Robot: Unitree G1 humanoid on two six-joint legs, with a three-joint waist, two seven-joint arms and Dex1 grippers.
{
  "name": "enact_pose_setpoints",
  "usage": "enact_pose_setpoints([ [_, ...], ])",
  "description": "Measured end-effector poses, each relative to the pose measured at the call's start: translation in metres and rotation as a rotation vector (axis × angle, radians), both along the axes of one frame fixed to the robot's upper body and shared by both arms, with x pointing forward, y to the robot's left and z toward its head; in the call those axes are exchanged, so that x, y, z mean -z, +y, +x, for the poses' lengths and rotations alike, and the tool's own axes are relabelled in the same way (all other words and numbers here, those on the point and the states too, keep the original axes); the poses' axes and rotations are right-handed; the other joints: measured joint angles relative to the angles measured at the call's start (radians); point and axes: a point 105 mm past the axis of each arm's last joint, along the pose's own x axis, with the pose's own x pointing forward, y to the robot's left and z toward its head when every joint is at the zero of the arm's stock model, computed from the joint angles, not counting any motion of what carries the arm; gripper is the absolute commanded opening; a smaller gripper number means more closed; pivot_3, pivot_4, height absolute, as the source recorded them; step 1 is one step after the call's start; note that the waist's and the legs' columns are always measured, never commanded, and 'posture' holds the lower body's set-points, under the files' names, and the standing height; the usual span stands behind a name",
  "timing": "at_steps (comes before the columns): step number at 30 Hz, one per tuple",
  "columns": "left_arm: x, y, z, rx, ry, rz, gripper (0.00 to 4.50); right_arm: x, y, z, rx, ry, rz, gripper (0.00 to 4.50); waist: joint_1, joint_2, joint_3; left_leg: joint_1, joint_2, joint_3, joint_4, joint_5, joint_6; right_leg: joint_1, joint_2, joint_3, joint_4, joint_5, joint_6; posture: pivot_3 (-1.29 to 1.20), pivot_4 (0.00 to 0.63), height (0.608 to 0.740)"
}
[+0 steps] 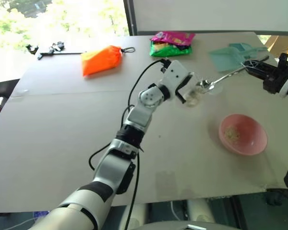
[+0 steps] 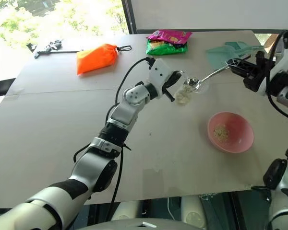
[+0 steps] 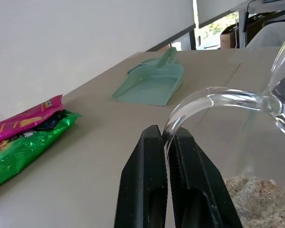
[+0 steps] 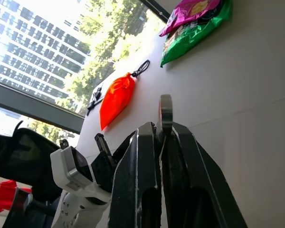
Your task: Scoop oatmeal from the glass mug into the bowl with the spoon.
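Observation:
Over the middle of the table my left gripper (image 1: 184,92) is shut on the curved handle (image 3: 213,97) of the glass mug (image 1: 194,96), holding it above the surface. Pale oatmeal (image 3: 256,199) lies in the mug's bottom. From the right, my right gripper (image 1: 253,66) is shut on the thin handle of the silver spoon (image 1: 225,75), gripped near its end (image 4: 166,111). The spoon's oval end is at the mug's rim. The pink bowl (image 1: 255,140) rests on the table below and to the right of the mug, with a little oatmeal (image 1: 232,134) inside.
A teal plastic scoop (image 1: 235,53) lies at the back right, close behind the spoon. Pink and green snack bags (image 1: 172,44) sit at the back centre, an orange pouch (image 1: 102,60) and small black tools (image 1: 48,49) at the back left.

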Motion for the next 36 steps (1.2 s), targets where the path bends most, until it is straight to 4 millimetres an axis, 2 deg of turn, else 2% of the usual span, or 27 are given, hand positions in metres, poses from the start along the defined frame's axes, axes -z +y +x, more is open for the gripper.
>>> enact_pose_setpoints([
  [6, 0.0, -0.001, -0.001, 0.004, -0.003, -0.001, 0.03, 0.0, -0.002, 0.0, 0.018, -0.003, 0.014, 0.0, 0.001, 0.0, 0.0, -0.001, 0.0, -0.002, 0.0, 0.0, 0.0, 0.0, 0.0, -0.002, 0.0, 0.0, 0.0, 0.0, 0.15, 0.74],
  [16, 0.004, 0.001, 0.001, 0.001, -0.003, 0.028, 0.03, 0.006, -0.017, -0.008, 0.049, 0.005, 0.011, 0.0, 0.004, 0.0, 0.0, -0.003, 0.0, -0.004, 0.001, 0.0, 0.0, 0.0, 0.0, -0.005, 0.0, 0.0, 0.0, 0.0, 0.15, 0.74],
  [23, 0.007, -0.01, 0.0, 0.025, -0.016, 0.066, 0.03, 0.004, -0.037, -0.02, 0.091, -0.015, 0.006, 0.0, 0.004, 0.0, 0.0, -0.003, 0.0, -0.004, 0.001, 0.0, 0.0, 0.0, 0.0, -0.006, 0.0, 0.0, 0.0, 0.0, 0.15, 0.74],
  [36, 0.007, -0.036, -0.004, 0.09, -0.043, 0.096, 0.03, 0.013, -0.06, -0.038, 0.148, -0.029, 0.032, 0.0, 0.005, 0.0, 0.0, -0.003, 0.0, -0.003, 0.001, 0.0, 0.0, 0.0, 0.0, -0.005, 0.0, 0.0, 0.0, 0.0, 0.15, 0.74],
])
